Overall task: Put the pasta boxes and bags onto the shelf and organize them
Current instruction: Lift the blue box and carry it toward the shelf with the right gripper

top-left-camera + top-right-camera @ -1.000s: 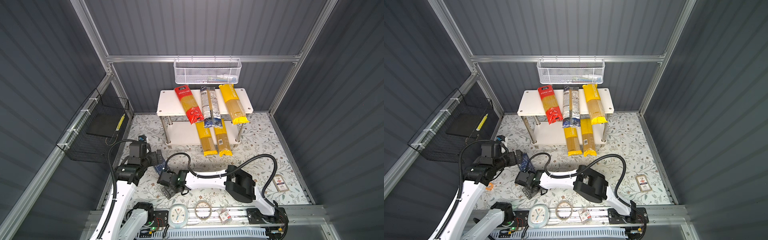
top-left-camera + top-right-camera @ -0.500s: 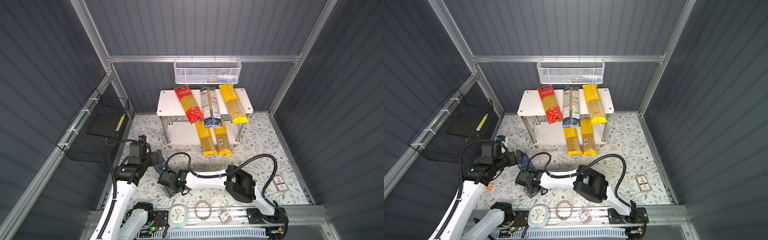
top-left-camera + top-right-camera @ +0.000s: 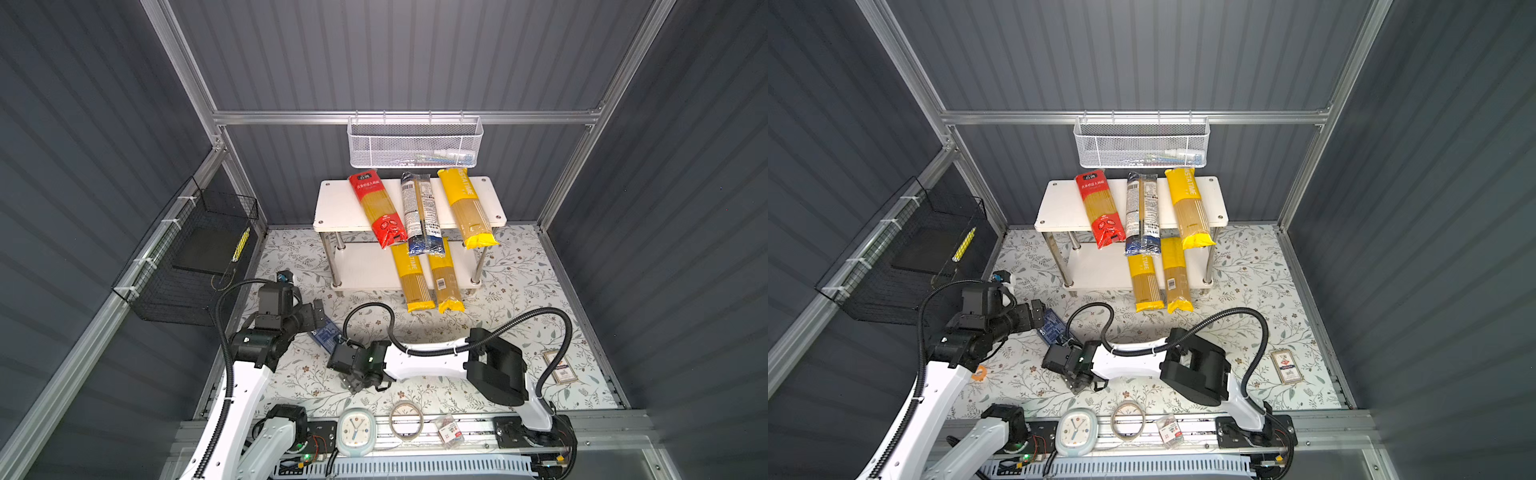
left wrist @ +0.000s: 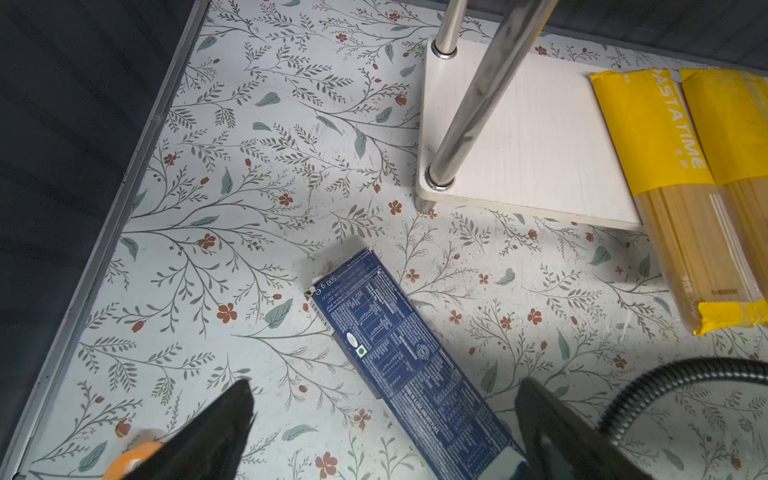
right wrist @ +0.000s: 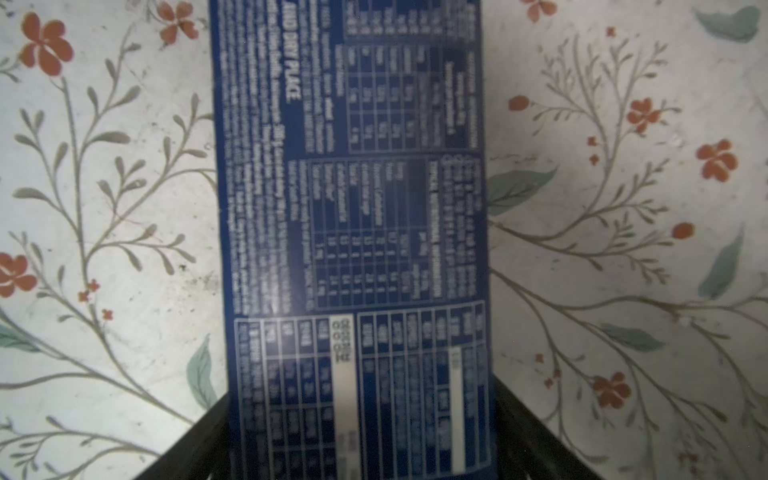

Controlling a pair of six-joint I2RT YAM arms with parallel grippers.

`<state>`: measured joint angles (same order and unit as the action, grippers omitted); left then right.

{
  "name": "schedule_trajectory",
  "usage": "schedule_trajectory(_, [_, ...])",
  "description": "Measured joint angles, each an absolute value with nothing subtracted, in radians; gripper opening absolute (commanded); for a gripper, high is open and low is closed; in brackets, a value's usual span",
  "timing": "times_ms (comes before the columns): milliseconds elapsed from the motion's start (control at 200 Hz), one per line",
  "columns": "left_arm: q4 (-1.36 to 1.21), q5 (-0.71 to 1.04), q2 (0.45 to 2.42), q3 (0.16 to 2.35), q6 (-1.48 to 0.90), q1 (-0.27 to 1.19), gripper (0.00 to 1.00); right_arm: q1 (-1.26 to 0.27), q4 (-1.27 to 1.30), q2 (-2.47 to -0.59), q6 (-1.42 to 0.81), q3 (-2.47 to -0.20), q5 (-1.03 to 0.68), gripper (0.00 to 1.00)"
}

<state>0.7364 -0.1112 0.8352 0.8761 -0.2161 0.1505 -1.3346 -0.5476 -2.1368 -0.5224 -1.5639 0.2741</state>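
Note:
A dark-blue box [image 3: 328, 334] [image 3: 1052, 328] lies flat on the floral floor, left of centre. My right gripper [image 3: 343, 340] [image 5: 359, 395] reaches across to its near end, and both black fingers press its long sides [image 5: 353, 208]. Just above the box's far half [image 4: 399, 365], my left gripper [image 3: 316, 315] [image 4: 384, 388] stands open and touches nothing. On the top board of the white shelf [image 3: 340, 208] lie a red bag [image 3: 376, 208], a clear bag with dark-blue ends [image 3: 420, 212] and a yellow bag [image 3: 465, 208]. Two yellow bags [image 3: 411, 278] [image 3: 444, 278] overhang the lower board.
A white mesh basket [image 3: 415, 143] hangs on the back wall and a black wire basket [image 3: 195, 257] on the left wall. A clock [image 3: 355, 430], tape ring [image 3: 406, 419] and small packet [image 3: 449, 430] sit along the front rail. A card pack [image 3: 561, 368] lies right, and an orange tape roll [image 3: 980, 372] left.
The right gripper's fingers have drawn in against the sides of the dark-blue box. The left arm has stayed where it was, but the right arm and the box have moved a little to the right.

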Motion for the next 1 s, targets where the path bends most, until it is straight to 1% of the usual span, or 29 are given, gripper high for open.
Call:
schedule_trajectory(175, [0.737,-0.109,0.835,0.876,-0.216,0.15,1.0,-1.335,-0.549,-2.104,-0.535,-1.528,0.291,0.78])
schedule_trajectory(350, [0.736,-0.109,0.835,0.876,-0.215,0.15,1.0,-1.333,-0.55,-2.068,-0.554,-1.49,0.313,0.74])
schedule_trajectory(585, [0.736,-0.109,0.835,0.876,-0.213,0.15,1.0,-1.317,-0.557,-1.997,-0.588,-1.421,0.351,0.72])
schedule_trajectory(1000, [0.736,-0.109,0.835,0.876,-0.212,0.15,1.0,-1.312,-0.532,-1.793,-0.622,-1.262,0.377,0.67])
